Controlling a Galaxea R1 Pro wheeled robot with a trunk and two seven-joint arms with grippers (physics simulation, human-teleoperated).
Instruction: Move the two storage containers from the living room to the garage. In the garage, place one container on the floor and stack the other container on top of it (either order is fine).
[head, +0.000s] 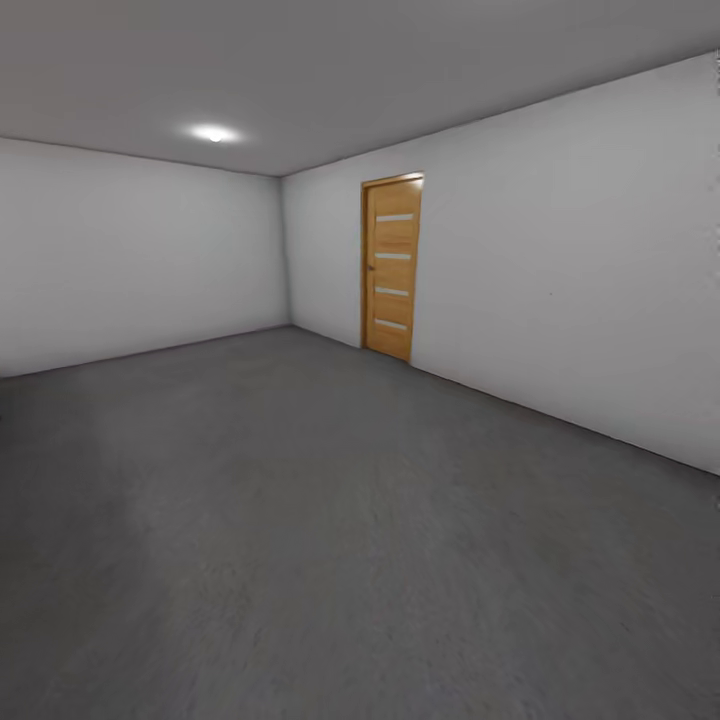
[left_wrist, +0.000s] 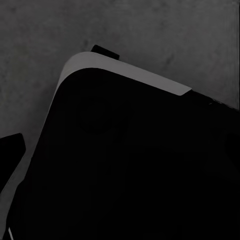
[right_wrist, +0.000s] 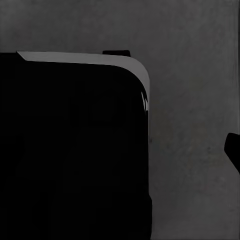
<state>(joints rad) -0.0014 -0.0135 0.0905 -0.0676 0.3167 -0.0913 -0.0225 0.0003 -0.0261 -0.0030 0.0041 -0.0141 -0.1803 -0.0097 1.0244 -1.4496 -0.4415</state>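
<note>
From the head view we're looking across the garage: a dark grey floor (head: 330, 540) runs out to plain white walls (head: 560, 290), with a wooden door (head: 391, 266) shut in the right-hand wall and a ceiling light (head: 213, 133) glowing above. Nothing stands between us and the far corner, so there's room for a stack almost anywhere. No containers in this picture, so where they sit right now I cannot tell. Judging from the task alone, shallow lidless bins ought to be light and fairly stiff, the thin walls perhaps flexing a little, and best pinched at a long rim near the middle. Over to the left wrist view: a big black body with a pale curved edge (left_wrist: 125, 72), probably the robot's own base, hangs over rough concrete; the left pincer's state I cannot tell. Right wrist view: the same dark bulk (right_wrist: 75, 150) over the same floor, and the right pincer's state I cannot tell either.
</note>
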